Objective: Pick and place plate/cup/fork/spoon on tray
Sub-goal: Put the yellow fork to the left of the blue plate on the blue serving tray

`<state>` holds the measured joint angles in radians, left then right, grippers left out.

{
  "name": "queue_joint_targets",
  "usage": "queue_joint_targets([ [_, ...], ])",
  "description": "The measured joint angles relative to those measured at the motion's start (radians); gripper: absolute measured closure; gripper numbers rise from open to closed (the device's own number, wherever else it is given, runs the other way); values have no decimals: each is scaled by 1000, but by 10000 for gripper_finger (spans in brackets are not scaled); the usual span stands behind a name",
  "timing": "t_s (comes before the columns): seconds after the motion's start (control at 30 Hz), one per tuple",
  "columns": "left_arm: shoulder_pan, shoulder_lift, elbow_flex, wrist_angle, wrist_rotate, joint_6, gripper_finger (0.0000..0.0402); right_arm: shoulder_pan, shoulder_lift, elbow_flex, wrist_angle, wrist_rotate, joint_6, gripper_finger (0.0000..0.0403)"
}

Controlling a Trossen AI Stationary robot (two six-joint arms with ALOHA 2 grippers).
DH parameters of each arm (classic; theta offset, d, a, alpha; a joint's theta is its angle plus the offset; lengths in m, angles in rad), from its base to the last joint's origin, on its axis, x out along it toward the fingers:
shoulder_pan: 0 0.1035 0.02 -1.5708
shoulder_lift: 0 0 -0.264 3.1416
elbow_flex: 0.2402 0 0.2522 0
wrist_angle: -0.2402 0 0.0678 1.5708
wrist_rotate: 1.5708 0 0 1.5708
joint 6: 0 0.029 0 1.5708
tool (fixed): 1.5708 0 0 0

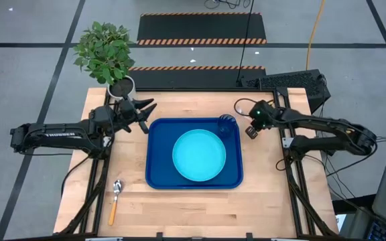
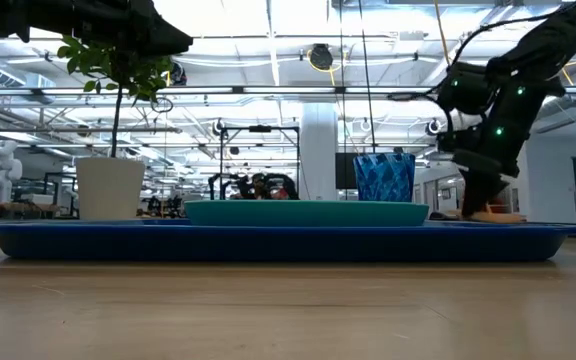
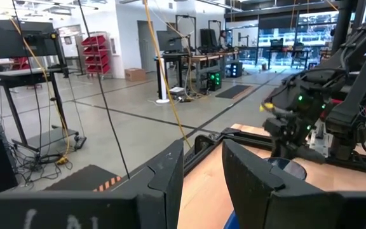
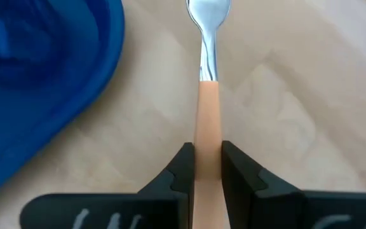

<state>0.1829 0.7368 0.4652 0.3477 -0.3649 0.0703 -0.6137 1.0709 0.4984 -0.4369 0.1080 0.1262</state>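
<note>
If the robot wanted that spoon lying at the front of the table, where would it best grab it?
Probably from straight above, around the middle of the orange handle of the spoon. It lies flat on the table, bowl pointing away from the front edge, so fingers closing across the narrow handle should grip better than on the rounded bowl.

My right gripper (image 4: 204,166) has dark, near-black fingers (image 4: 182,169) either side of the fork (image 4: 206,95), whose handle is orange-tan and whose metal end is silver. The tray (image 1: 157,175) is dark blue, the plate (image 1: 199,155) on it bright turquoise and plain, the cup (image 2: 384,177) blue with a faceted diamond pattern. The spoon (image 1: 114,199) has a silver bowl and an orange handle. The table (image 1: 267,194) is pale wood with visible grain.
</note>
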Motion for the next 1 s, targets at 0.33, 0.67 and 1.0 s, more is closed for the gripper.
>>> queue_joint_targets([
  [0.33, 0, 3, 0, -1, 51, 26, 289, 0, -183, 2, 64, -7, -11, 370],
  [0.67, 0, 3, 0, -6, 158, 34, 289, 54, -264, 2, 337, -86, -130, 370],
  [1.0, 0, 3, 0, 74, 125, -14, 289, 168, -229, 3, 652, 21, -238, 370],
])
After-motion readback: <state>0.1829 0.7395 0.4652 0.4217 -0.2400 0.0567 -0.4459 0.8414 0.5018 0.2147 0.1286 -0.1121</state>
